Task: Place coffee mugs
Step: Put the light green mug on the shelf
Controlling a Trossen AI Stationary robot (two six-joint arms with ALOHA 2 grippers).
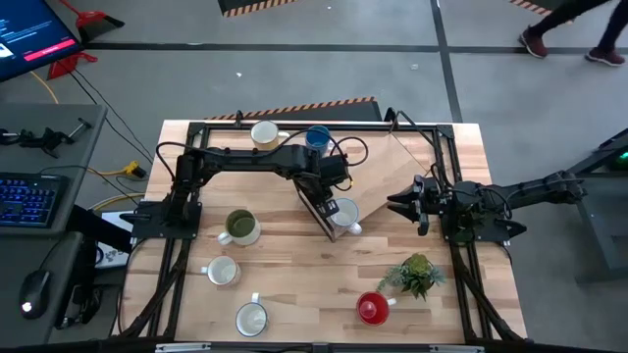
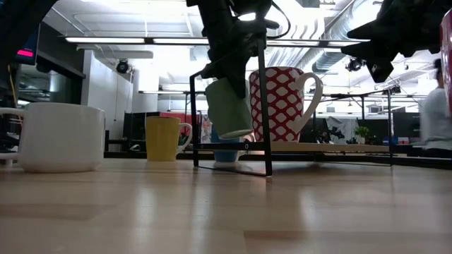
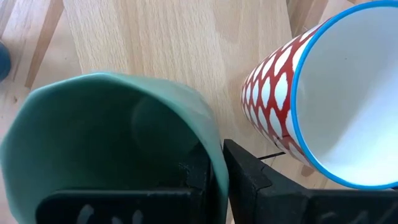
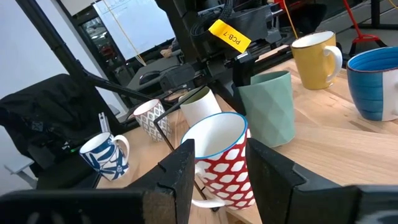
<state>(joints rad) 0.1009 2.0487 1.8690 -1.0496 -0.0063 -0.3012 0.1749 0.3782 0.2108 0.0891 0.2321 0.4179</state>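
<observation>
I count eight mugs from above, seven on the table (image 1: pixel 294 245) and one in the air. The left gripper (image 1: pixel 322 191) reaches down over the middle, pinched tight on the rim of the teal mug (image 2: pixel 229 107). It hangs tilted, just beside a red spotty mug (image 2: pixel 282 106). The right gripper (image 1: pixel 402 203) hovers at the right, fingers apart.
</observation>
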